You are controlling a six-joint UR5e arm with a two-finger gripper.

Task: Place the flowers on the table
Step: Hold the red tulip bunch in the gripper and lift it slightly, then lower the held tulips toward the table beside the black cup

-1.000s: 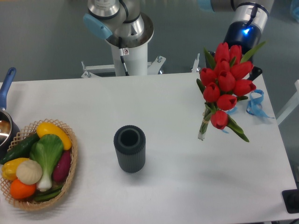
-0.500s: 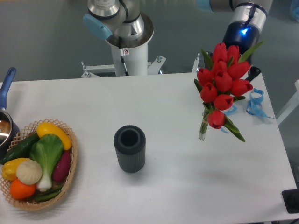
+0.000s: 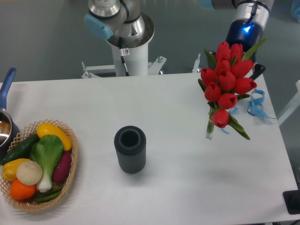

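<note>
Overhead, end effector [image 3: 251,70] hidden behind flowers [image 3: 227,86]; grip state unclear, bunch above table [image 3: 178,178].

The tulips [image 3: 227,83] are bright red, with green leaves and pale green stems. The table [image 3: 187,187] is plain white. Near its middle, the ribbed vase [image 3: 130,149] is dark charcoal grey. At the right edge lies a light blue ribbon [image 3: 256,104]. At the left edge, the woven basket [image 3: 70,176] is tan and holds yellow, green, white, orange and purple vegetables. The pot's handle [image 3: 6,82] is blue. The robot arm's wrist [image 3: 247,24] is black with a glowing blue ring.
</note>
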